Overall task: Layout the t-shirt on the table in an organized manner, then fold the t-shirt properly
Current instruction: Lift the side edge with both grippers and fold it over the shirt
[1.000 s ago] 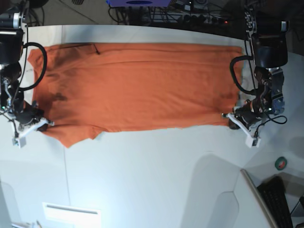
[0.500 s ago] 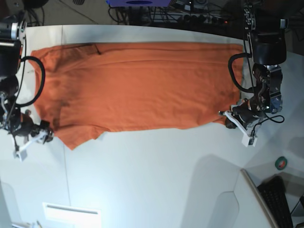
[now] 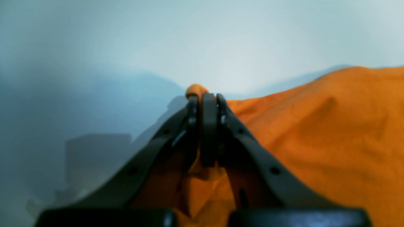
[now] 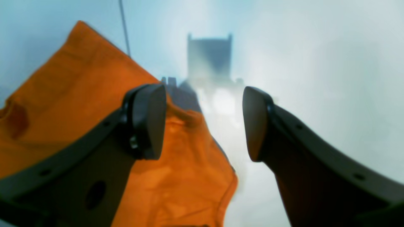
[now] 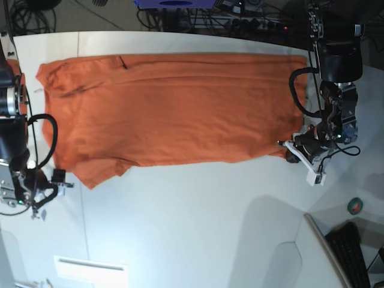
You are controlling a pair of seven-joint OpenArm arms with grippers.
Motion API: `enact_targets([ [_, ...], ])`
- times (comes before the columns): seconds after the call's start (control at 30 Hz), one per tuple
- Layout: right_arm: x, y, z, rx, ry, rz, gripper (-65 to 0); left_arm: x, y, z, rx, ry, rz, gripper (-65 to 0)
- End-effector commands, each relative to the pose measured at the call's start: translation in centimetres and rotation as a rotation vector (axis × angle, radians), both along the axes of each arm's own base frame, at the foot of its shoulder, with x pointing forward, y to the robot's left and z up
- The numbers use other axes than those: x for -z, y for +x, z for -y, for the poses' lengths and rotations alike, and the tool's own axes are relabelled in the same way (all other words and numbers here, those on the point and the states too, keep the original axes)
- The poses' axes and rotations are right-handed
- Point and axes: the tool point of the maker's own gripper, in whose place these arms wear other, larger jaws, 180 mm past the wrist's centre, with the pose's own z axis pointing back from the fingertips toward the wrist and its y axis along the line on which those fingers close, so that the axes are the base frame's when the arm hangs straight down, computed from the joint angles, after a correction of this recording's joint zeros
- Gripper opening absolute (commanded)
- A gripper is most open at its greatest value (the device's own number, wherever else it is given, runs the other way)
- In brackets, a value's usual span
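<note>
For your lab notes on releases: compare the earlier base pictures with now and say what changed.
The right pincer let go of the shirt and drew back toward the table's near edge; the shirt's corner there settled flat. The left pincer stays shut on the shirt's other end.

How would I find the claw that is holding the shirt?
Start at the big white table and the orange t-shirt spread across it. Follow the shirt to its right-hand end in the base view. The left claw pinches that corner shut; the right claw stands open and empty.
</note>
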Motion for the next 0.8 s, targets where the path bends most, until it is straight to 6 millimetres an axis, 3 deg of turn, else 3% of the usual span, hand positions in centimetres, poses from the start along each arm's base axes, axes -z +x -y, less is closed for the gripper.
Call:
enact_targets([
  [0.0,-2.0,2.1,0.3,-0.007,-0.010,0.055,-28.4,-1.7,1.4,-0.7,-0.002,0.009,0.056,-65.0],
  [0.53,-0.3,1.2,-2.0,-0.035,0.010,0.014,-29.1,-1.6,1.3,-0.8,-0.004,0.011,0.053,-65.0],
  [0.77,-0.3,1.3,-2.0,-0.035,0.010,0.016,-49.1,-1.5,1.2,-0.7,0.000,0.012,0.050,-65.0],
])
